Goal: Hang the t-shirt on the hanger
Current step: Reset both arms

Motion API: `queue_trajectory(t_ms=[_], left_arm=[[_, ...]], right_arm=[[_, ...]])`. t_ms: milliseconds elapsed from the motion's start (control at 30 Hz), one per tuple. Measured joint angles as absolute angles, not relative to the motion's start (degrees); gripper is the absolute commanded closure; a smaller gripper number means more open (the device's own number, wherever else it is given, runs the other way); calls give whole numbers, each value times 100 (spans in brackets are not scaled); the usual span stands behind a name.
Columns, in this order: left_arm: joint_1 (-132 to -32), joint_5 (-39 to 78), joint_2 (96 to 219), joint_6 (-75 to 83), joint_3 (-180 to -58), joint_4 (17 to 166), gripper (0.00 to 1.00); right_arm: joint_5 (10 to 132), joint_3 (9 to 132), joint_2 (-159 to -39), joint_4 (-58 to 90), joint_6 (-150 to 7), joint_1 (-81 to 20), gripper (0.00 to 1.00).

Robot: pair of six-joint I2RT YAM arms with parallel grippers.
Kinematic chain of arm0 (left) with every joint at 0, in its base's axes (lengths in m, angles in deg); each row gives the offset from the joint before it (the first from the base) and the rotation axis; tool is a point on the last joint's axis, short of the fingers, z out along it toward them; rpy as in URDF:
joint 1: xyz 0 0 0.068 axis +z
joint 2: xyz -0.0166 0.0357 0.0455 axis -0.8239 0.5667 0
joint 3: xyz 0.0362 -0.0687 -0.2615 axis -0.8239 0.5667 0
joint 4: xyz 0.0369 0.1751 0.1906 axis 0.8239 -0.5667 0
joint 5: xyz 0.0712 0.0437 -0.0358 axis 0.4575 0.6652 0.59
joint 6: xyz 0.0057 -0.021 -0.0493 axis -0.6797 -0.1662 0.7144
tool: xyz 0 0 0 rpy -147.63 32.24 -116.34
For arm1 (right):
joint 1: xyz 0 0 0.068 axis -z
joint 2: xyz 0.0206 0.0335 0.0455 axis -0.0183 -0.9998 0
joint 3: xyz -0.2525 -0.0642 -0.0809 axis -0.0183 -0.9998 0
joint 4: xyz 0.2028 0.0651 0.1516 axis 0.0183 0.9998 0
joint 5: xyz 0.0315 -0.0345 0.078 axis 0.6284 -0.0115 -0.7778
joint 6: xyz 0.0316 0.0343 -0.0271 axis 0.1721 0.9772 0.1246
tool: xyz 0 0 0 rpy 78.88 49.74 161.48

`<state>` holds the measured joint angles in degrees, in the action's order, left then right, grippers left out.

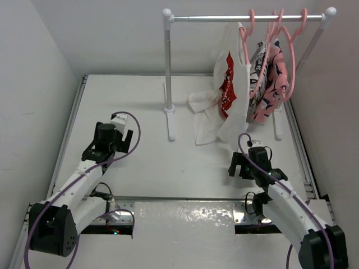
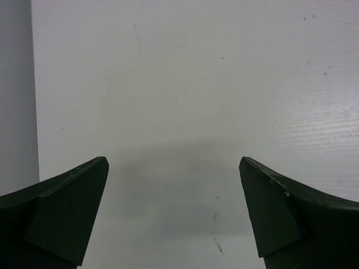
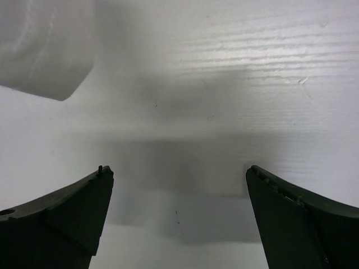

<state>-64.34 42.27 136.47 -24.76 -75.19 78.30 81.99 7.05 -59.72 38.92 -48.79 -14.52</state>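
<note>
Close by, the left hand (image 2: 174, 168) and the right hand (image 3: 179, 176) hover over the white counter (image 1: 168, 168), both spread wide and empty. Farther back, the t-shirt (image 1: 227, 84) hangs from the pink hanger (image 1: 243, 40) on the rail (image 1: 224, 18), its hem crumpled on the counter.

The white t-shirt (image 1: 236, 103), red logo turned sideways, hangs from the pink hanger (image 1: 244, 42) on the rail (image 1: 213, 18), its hem crumpled on the worktop (image 1: 168, 162).
</note>
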Motion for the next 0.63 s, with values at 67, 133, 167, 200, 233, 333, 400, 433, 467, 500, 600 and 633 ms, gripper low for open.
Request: queue_trajectory(t_ms=[67,133,167,200,233,333,400,433,467,500,600,633], left_arm=[[-6428,4398,13645,-2330,-7519,7937,0],[-6410,4502,13645,-2223,-7519,8022,0],[-6404,4542,13643,-2186,-7519,8051,0],[-6397,4577,13636,-2149,-7519,8068,0],[-6397,4610,13625,-2118,-7519,8081,0],[-6393,4695,13612,-2039,-7519,8130,0],[-6389,4752,13610,-1963,-7519,8149,0],[-6382,4771,13606,-1937,-7519,8156,0],[-6373,4791,13595,-1917,-7519,8160,0],[-6371,4815,13580,-1891,-7519,8165,0],[-6362,4852,13516,-1845,-7519,8171,0],[-6360,4865,13501,-1823,-7519,8171,0]], right_arm=[[8293,705,-5819,3896,-4896,-1452,1],[8343,705,-5706,3900,-4916,-1452,1],[8358,705,-5677,3902,-4929,-1452,1],[8369,705,-5655,3911,-4946,-1452,1],[8393,705,-5642,3929,-4966,-1452,1],[8459,705,-5625,3992,-5005,-1452,1],[8470,705,-5616,4023,-5053,-1452,1],[8481,708,-5609,4029,-5086,-1452,1],[8494,705,-5605,4031,-5115,-1452,1],[8511,705,-5594,4031,-5128,-1452,1],[8564,705,-5529,4031,-5156,-1452,1],[8583,705,-5498,4031,-5158,-1452,1]])
